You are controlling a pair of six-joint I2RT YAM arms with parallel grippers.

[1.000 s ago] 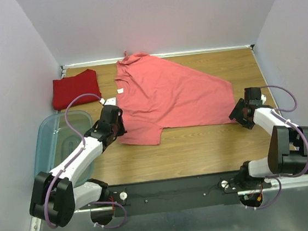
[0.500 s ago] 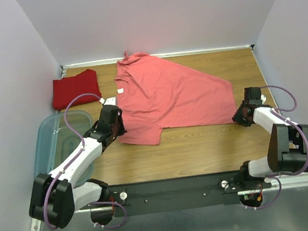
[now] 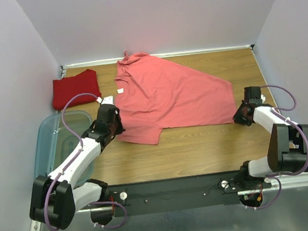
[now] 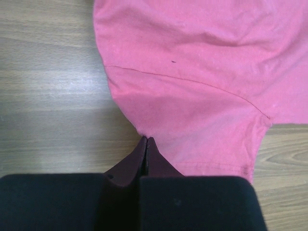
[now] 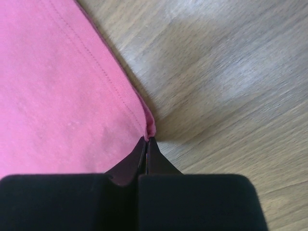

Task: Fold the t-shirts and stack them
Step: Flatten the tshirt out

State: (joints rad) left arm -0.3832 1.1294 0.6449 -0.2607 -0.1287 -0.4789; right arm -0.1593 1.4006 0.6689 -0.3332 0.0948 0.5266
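T-shirt pinched | left fingers at edge | right fingers at corner

Clear bluish bin lies at table's left.

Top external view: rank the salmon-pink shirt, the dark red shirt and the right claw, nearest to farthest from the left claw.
1. Salmon-pink shirt: pinched in the left claw.
2. Dark red shirt: folded, far left.
3. Right claw: across the table, at the pink shirt's right corner.
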